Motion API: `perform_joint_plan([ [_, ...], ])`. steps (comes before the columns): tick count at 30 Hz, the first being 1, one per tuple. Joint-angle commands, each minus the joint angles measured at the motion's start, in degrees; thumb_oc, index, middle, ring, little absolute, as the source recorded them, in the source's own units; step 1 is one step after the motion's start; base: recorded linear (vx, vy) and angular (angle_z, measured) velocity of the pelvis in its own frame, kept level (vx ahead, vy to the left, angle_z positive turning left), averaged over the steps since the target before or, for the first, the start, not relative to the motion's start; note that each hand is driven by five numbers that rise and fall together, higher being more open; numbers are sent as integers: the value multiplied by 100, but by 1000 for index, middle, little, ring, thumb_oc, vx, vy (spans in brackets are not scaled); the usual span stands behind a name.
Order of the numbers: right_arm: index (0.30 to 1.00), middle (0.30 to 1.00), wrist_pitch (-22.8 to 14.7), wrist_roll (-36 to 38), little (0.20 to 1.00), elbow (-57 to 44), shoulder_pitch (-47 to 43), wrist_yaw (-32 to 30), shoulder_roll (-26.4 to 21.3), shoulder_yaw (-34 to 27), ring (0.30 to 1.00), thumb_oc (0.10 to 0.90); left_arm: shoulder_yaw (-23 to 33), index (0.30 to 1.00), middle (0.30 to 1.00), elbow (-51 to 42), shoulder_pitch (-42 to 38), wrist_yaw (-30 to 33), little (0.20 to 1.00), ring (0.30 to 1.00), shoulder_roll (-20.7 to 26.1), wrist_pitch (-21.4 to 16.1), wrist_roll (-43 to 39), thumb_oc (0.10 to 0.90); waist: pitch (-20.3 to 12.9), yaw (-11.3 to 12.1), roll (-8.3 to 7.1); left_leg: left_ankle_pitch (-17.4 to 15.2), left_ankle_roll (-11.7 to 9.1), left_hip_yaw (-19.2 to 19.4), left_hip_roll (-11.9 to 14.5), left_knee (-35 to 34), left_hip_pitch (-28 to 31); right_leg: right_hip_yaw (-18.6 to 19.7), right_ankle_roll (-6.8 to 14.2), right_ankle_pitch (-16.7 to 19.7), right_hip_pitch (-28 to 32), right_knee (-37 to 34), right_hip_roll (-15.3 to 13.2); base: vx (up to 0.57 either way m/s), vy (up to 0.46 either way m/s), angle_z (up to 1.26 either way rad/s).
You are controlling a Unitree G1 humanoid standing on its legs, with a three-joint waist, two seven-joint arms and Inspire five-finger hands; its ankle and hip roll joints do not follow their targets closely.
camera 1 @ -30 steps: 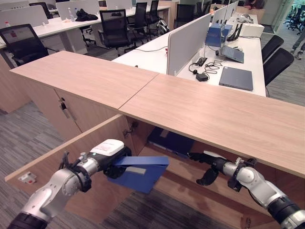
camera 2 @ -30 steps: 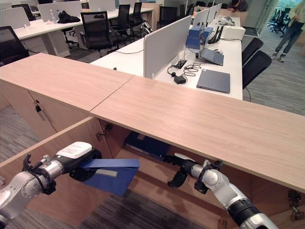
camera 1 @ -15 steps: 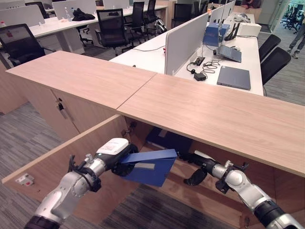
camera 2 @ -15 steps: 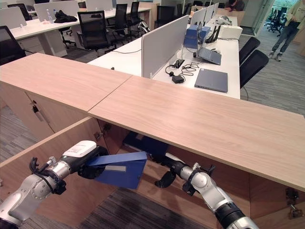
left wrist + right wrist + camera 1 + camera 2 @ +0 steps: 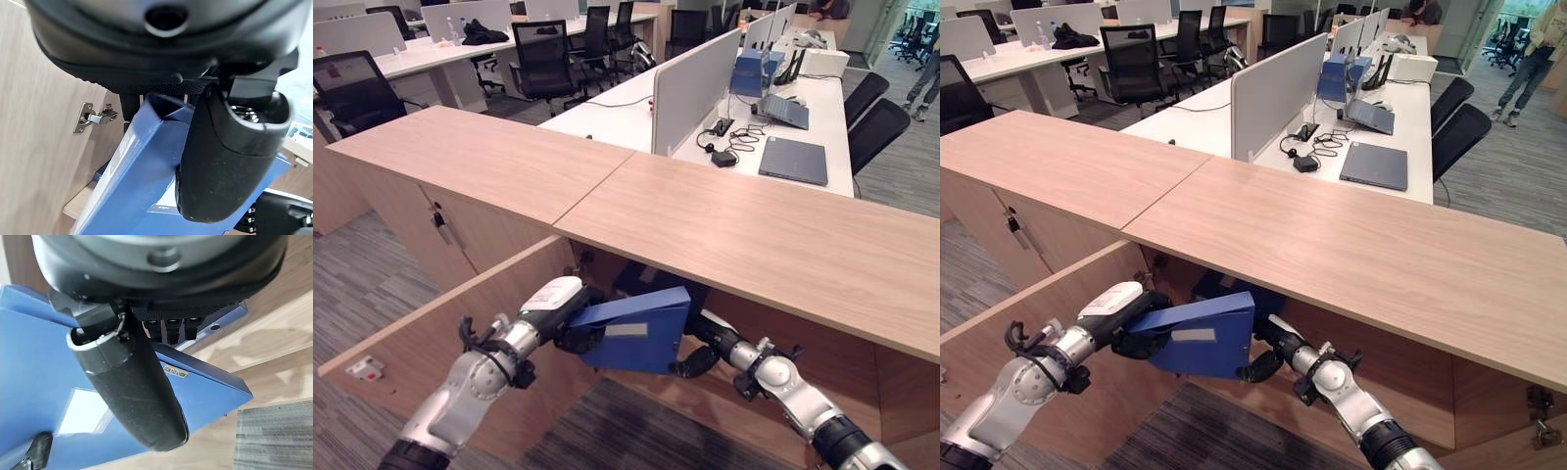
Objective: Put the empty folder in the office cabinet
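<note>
Blue folder [image 5: 636,328] held at the open cabinet's [image 5: 724,323] mouth, just below the worktop [image 5: 754,235], beside the swung-out door [image 5: 421,323]. Left hand [image 5: 576,321] clamped on its spine end, thumb over the cover. Right hand [image 5: 1261,354] against the far edge, thumb laid along the cover; finger closure not readable. Probably light and stiff, smooth-faced, so best gripped at the rigid spine. Left wrist view adds a door hinge [image 5: 94,116]; right wrist view, the shelf board [image 5: 274,352] beyond.

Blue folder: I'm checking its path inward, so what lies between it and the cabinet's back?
In the left eye view, another dark blue item sits on the shelf behind the blue folder.
</note>
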Motion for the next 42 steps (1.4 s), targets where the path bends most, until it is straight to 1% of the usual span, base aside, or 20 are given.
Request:
perform_joint_plan([
  [1,900,900,-581,603,900,-106,-966,-59,358,377,900,800,-381,300,300,-682,-1318,70,300,300,-285,-676,-2188,400,-289,-65,-115,-647,-62,-187,22,-36,176,226,196,-420,132,10,9,0,0,0],
  [3,900,900,-583,752,900,-119,-983,-44,404,399,900,800,-495,300,300,-678,-1382,27,300,300,-309,-669,-2396,400,-286,-71,-120,-646,-60,-190,21,-36,175,229,193,-418,131,10,10,0,0,0],
  [4,900,900,-605,1035,900,-152,-1016,-38,520,476,900,800,-750,300,300,-713,-1499,-89,300,300,-397,-640,-2804,400,-285,-98,-119,-645,-56,-199,22,-36,173,232,188,-409,130,10,7,0,0,0],
  [6,900,900,-639,1255,900,-151,-1068,-53,634,549,900,800,-990,300,300,-752,-1606,-201,300,300,-508,-607,-3254,400,-278,-106,-125,-642,-52,-204,22,-36,164,227,185,-402,127,10,5,0,0,0],
  [8,900,900,-669,1508,900,37,-1192,-110,890,716,900,800,-1384,300,300,-839,-1821,-390,300,300,-724,-535,-3967,400,-269,-123,-132,-613,-40,-214,13,-36,136,230,177,-380,102,10,1,0,0,0],
  [10,900,900,-667,1985,900,176,-1252,-67,1170,872,900,800,-1799,300,300,-936,-1942,-676,300,300,-968,-358,-4869,400,-243,-146,-124,-625,-43,-199,18,-36,150,253,178,-377,108,10,11,0,0,0],
  [13,900,900,-690,2392,900,278,-1316,-35,1397,989,900,800,-2163,300,300,-974,-2031,-884,300,300,-1186,-174,-5611,400,-241,-174,-127,-621,-37,-193,14,-36,141,269,174,-368,98,10,15,0,0,0],
  [14,900,900,-705,2532,900,408,-1442,-42,1522,1090,900,800,-2376,300,300,-917,-2056,-946,300,300,-1360,-67,-5981,400,-228,-187,-128,-614,-30,-184,16,-36,148,291,168,-364,95,10,24,0,0,0],
  [15,900,900,-707,2533,900,411,-1448,-41,1523,1087,900,800,-2378,300,300,-913,-2063,-947,300,300,-1359,-69,-5982,400,-237,-189,-134,-598,-26,-187,10,-36,126,288,167,-353,74,10,18,0,0,0],
  [17,900,900,-713,2663,900,373,-1626,58,1616,1255,900,800,-2630,300,300,-842,-2245,-1027,300,300,-1457,-20,-6221,400,-226,-204,-141,-607,-28,-179,12,-36,133,312,164,-355,73,10,33,-13,-6,-4],
  [18,300,300,-702,2757,300,352,-1673,123,1640,1324,300,400,-2674,300,300,-801,-2272,-1037,300,300,-1499,-17,-6282,400,-225,-208,-145,-603,-30,-179,8,-36,128,316,164,-353,69,10,36,0,0,0],
  [20,300,300,-681,2969,300,317,-1731,252,1673,1437,300,400,-2713,300,300,-724,-2332,-1039,300,300,-1544,-41,-6330,400,-236,-214,-156,-585,-32,-180,2,-36,105,311,162,-343,49,10,29,0,0,0],
  [21,300,300,-525,3209,300,63,-1613,627,1628,1704,300,400,-2656,300,300,-625,-2339,-1098,300,300,-1561,-92,-6257,400,-237,-213,-168,-595,-44,-178,10,-36,121,314,163,-360,67,10,35,0,0,0],
  [26,300,300,-387,3183,300,-41,-1389,938,1457,1947,300,400,-2523,300,300,-596,-2258,-1208,300,300,-1483,-144,-6169,400,-252,-217,-183,-577,-50,-202,0,-36,88,289,162,-354,37,10,26,1,1,1],
  [31,300,300,-162,3279,300,195,-792,1203,1332,1989,300,400,-2277,300,300,-541,-2017,-1296,300,300,-1345,-187,-5992,400,-224,-201,-181,-594,-64,-205,5,-36,108,271,178,-361,61,10,24,0,0,0],
  [32,300,300,-135,3339,300,249,-655,1219,1304,1940,300,400,-2220,335,335,-501,-1936,-1282,335,335,-1327,-199,-5953,424,-219,-202,-181,-592,-66,-204,2,-36,101,270,181,-357,57,10,20,0,0,0],
  [33,300,300,-119,3377,300,285,-534,1214,1261,1895,300,400,-2169,538,538,-438,-1857,-1246,538,538,-1317,-211,-5919,558,-213,-205,-179,-592,-67,-204,0,-36,98,267,182,-358,54,10,18,0,0,0],
  [34,300,300,-108,3382,300,358,-403,1202,1221,1843,300,400,-2114,900,900,-353,-1761,-1212,900,900,-1284,-194,-5873,800,-208,-207,-174,-594,-68,-203,-5,-36,98,265,184,-356,53,10,16,0,0,0],
  [37,300,300,-90,3286,300,563,-51,1105,1123,1574,300,400,-1869,900,900,-204,-1400,-1111,900,900,-1177,-107,-5773,800,-210,-220,-164,-599,-71,-196,-6,-36,87,260,188,-361,45,10,13,0,0,0],
  [42,300,300,-77,3249,300,1030,486,854,1015,799,300,400,-1088,900,900,423,-533,-772,900,900,-1257,27,-5513,800,-203,-229,-159,-606,-68,-169,-15,-36,80,258,194,-355,32,10,12,0,0,0],
])
